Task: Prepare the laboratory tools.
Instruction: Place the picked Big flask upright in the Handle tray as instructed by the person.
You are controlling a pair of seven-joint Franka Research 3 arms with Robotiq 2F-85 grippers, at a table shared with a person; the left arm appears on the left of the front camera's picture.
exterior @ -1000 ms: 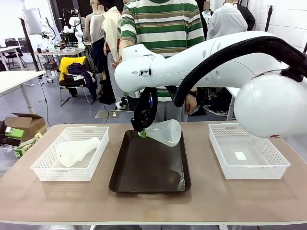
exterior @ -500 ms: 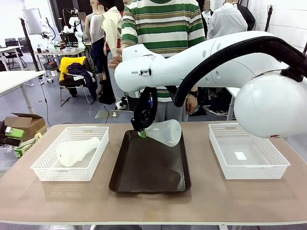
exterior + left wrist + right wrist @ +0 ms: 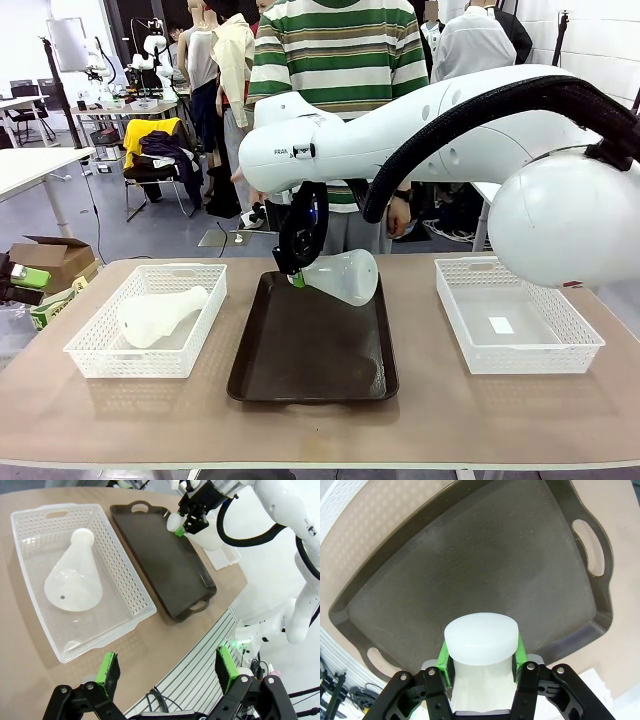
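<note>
right tool (image 3: 296, 281) clamped on neck of translucent frosted-white conical flask (image 3: 346, 276), held sideways; should swing base down before lowering onto dark brown rectangular tray (image 3: 312, 352) beneath tool, then release.

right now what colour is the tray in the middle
Dark brown, no pattern; the tray shows best in the right wrist view.

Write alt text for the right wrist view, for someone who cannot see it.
The robot's right hand grips a frosted-white flask by its neck above a dark brown tray with cut-out handles on a tan table.
</note>
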